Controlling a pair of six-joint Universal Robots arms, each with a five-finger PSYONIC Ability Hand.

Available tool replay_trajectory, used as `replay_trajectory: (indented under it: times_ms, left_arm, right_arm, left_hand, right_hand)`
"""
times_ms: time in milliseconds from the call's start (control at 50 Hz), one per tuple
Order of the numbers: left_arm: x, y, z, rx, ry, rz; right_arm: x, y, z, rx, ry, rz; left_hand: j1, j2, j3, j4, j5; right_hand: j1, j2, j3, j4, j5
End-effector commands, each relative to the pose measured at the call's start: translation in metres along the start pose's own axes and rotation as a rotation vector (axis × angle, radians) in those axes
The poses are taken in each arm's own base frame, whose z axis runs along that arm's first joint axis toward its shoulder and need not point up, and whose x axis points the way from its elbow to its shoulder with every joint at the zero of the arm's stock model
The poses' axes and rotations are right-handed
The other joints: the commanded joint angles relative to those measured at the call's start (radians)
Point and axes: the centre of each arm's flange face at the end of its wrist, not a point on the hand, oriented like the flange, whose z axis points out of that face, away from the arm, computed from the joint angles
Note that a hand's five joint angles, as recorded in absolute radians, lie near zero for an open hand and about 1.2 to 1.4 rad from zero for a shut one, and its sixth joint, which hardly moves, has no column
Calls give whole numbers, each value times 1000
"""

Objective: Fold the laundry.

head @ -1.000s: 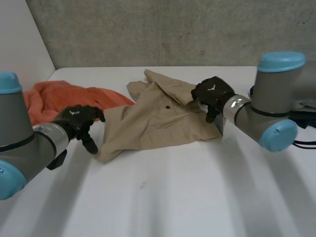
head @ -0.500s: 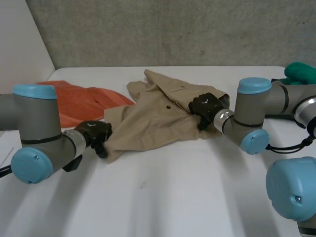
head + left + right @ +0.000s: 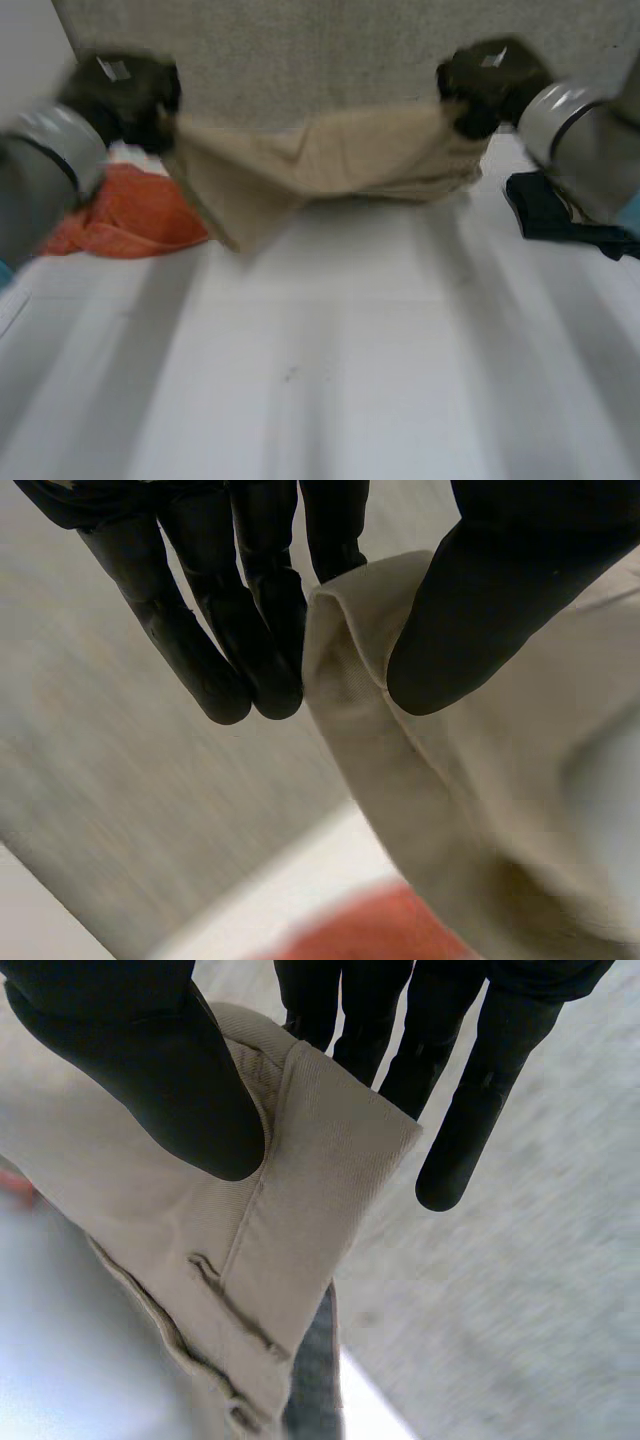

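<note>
"Hanging where, the beige garment?"
"It is hanging across the upper half of the frame, above the far part of the white table. It is stretching between both hands and sagging in the middle."
"How are the hands gripping it?"
"The left hand, upper left, is pinching one end between thumb and fingers. The right hand, upper right, is clamping a stitched hem the same way."
"Why up there?"
"Probably spreading it out in the air before laying it flat for folding. Its long axis is running left to right, with a loose flap drooping toward the table below the left hand."
"Anything around it?"
"An orange cloth is lying at left, and a dark garment at right."
</note>
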Motion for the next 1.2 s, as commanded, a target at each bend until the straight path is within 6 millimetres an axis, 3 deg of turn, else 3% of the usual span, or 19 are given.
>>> replay_trajectory:
  times_ms: [20, 60, 140, 200, 280, 360, 420, 440, 500, 520, 660, 740, 820, 840, 880, 900, 1020, 1120, 1200]
  left_arm:
    - [-31, -115, -42, 353, -115, -8]
    - [-40, -139, -53, 413, -144, -11]
    - [-49, -166, -61, 470, -172, -17]
    - [-51, -171, -55, 482, -185, -11]
    - [-53, -163, -27, 471, -191, -7]
    - [-45, -130, 10, 378, -158, 1]
    - [-34, -93, 40, 285, -120, 7]
    - [-27, -74, 55, 244, -101, 12]
    - [-16, -44, 75, 196, -75, 20]
    - [-9, -24, 90, 178, -65, 27]
    - [8, 61, 146, 126, -84, 86]
    - [4, 102, 169, 91, -132, 133]
    - [-10, 137, 185, 57, -208, 158]
    - [-11, 141, 187, 52, -220, 162]
    - [-14, 140, 188, 56, -244, 161]
    - [-14, 139, 188, 55, -256, 155]
    - [-14, 101, 174, 84, -241, 130]
    - [-19, 66, 153, 106, -231, 110]
    - [-15, 44, 116, 70, -196, 87]
  right_arm:
    - [27, -77, -45, 214, 59, 50]
    - [35, -99, -55, 309, 78, 77]
    - [54, -121, -66, 431, 141, 130]
    - [63, -125, -66, 472, 161, 162]
    - [66, -118, -61, 471, 156, 201]
    - [48, -99, -46, 409, 105, 226]
    - [33, -70, -30, 324, 73, 239]
    - [24, -50, -20, 271, 60, 242]
    - [13, -23, -6, 200, 54, 249]
    - [6, -5, 2, 155, 58, 249]
    - [-31, 64, 36, 69, 94, 206]
    - [-53, 94, 54, 101, 88, 205]
    - [-70, 109, 74, 217, 105, 192]
    - [-70, 110, 77, 245, 117, 186]
    - [-71, 107, 85, 305, 140, 175]
    - [-72, 105, 89, 327, 163, 158]
    - [-54, 89, 86, 266, 255, 111]
    - [-35, 67, 69, 189, 214, 94]
    - [-30, 60, 42, 42, 43, 61]
  left_hand:
    - [255, 203, 212, 203, 243]
    - [255, 203, 212, 203, 243]
    - [255, 203, 212, 203, 243]
    - [255, 203, 212, 203, 243]
    - [255, 203, 212, 203, 243]
    - [255, 203, 212, 203, 243]
    - [255, 203, 212, 203, 243]
    - [255, 203, 212, 203, 243]
    - [255, 203, 212, 203, 243]
    - [255, 203, 212, 203, 243]
    - [255, 203, 212, 203, 243]
    - [255, 203, 212, 203, 243]
    - [255, 203, 212, 203, 243]
    - [255, 203, 212, 203, 243]
    - [-323, -375, -366, -375, -335]
    - [-967, -1019, -1010, -1019, -978]
    - [-967, -1019, -1010, -1019, -978]
    - [-967, -1019, -1010, -1019, -978]
    - [-967, -1019, -1010, -1019, -978]
  right_hand:
    - [291, 224, 212, 200, 222]
    - [291, 224, 212, 200, 222]
    - [291, 224, 212, 200, 222]
    - [291, 224, 212, 200, 222]
    - [291, 224, 212, 200, 222]
    - [291, 224, 212, 200, 222]
    - [291, 224, 212, 200, 222]
    - [291, 224, 212, 200, 222]
    - [291, 224, 212, 200, 222]
    - [291, 224, 212, 200, 222]
    - [291, 224, 212, 200, 222]
    - [291, 224, 212, 200, 222]
    - [291, 224, 212, 200, 222]
    - [116, 49, 38, 26, 47]
    - [-540, -607, -619, -631, -609]
    - [-931, -998, -1009, -1021, -1000]
    - [-931, -998, -1009, -1021, -1000]
    - [-931, -998, -1009, -1021, -1000]
    - [-931, -998, -1009, -1021, -1000]
